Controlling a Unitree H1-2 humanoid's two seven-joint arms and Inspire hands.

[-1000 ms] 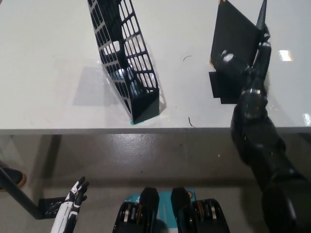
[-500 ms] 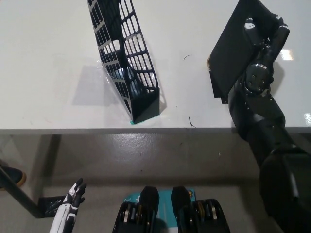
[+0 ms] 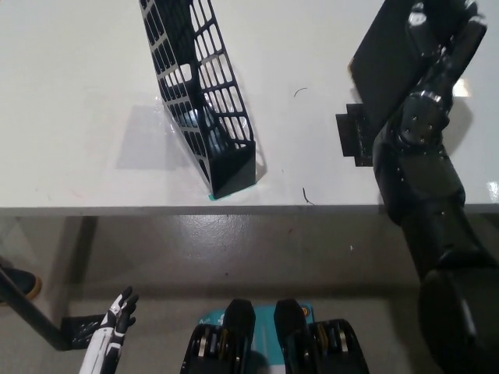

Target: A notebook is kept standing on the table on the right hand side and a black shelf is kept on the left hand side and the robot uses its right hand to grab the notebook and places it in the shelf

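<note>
In the head view there is one notebook (image 3: pixel 387 58), one black shelf (image 3: pixel 204 93), one white counter (image 3: pixel 70 93), and two robot hands; the shelf is a slatted, open-topped file holder standing upright on the counter's left half, leaning slightly, its closed lower end near the counter's front edge; the notebook is a flat dark slab at the upper right, tilted with its lower corner toward the counter and lifted off the surface, a flat black object lying on the counter just below it; the right hand (image 3: pixel 440 35) is black and sits at the notebook's right upper edge, the fingers (image 3: pixel 468 43) wrapped onto that edge so the cover lies to their left and the hand is clamped on the book; the black forearm runs down from the hand to the bottom right corner; the notebook and the shelf are well apart, with bare counter between them; the left hand (image 3: pixel 117 319), white, hangs at the lower left below the counter's edge, over the grey floor, its dark-tipped fingers slightly spread and holding nothing.
</note>
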